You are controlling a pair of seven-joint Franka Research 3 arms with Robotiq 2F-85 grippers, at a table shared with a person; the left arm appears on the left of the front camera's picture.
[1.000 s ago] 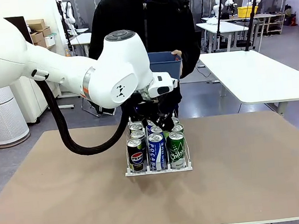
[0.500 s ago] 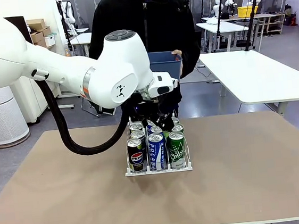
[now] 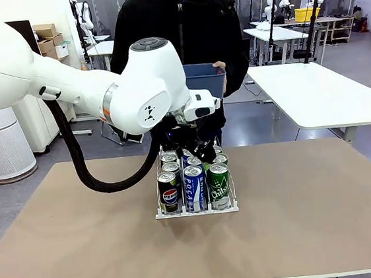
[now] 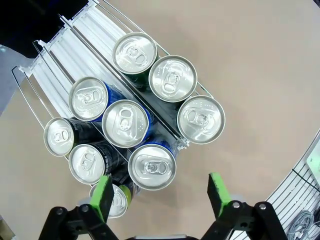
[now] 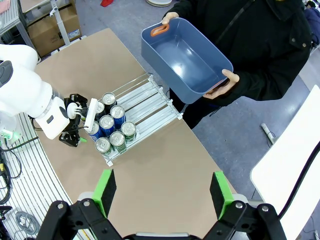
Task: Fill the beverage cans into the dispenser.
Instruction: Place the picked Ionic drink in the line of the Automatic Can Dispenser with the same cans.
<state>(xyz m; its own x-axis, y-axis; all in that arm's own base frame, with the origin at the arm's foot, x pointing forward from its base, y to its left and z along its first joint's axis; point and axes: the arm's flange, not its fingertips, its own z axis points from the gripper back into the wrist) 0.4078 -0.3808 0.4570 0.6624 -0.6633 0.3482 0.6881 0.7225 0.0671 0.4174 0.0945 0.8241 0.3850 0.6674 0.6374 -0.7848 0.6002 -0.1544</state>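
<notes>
Your left gripper (image 4: 157, 192) hangs right above the near end of the dispenser (image 3: 196, 209), green pads spread wide, nothing between them. In the left wrist view one pad (image 4: 104, 197) sits over the last can of the dark lane and the other pad (image 4: 218, 194) stands off to the side over bare tabletop (image 4: 260, 75).

Dispenser is at the middle of the tabletop's far edge, near end toward you. The cans (image 3: 194, 186) are packed at that end in three lanes: Pepsi (image 3: 169, 194) on the picture's left, Pocari (image 3: 195, 188) in the middle, Chilsung (image 3: 219, 186) on the right, all upright with more cans lined up behind each. From above you count three silver tops in the green lane and three in the blue lane; the dark lane shows three too, the nearest partly hidden under the pad. The far stretch of every lane is bare white rail.

Your right gripper (image 5: 162, 192) is high over the tabletop, pads wide apart, holding nothing. From up there you see the dispenser below with the left arm (image 5: 30, 105) beside it.

The person stands at the far edge, holding a blue bin (image 5: 185, 62) in both hands; one hand (image 5: 222, 86) grips its near rim. The bin looks empty inside.
</notes>
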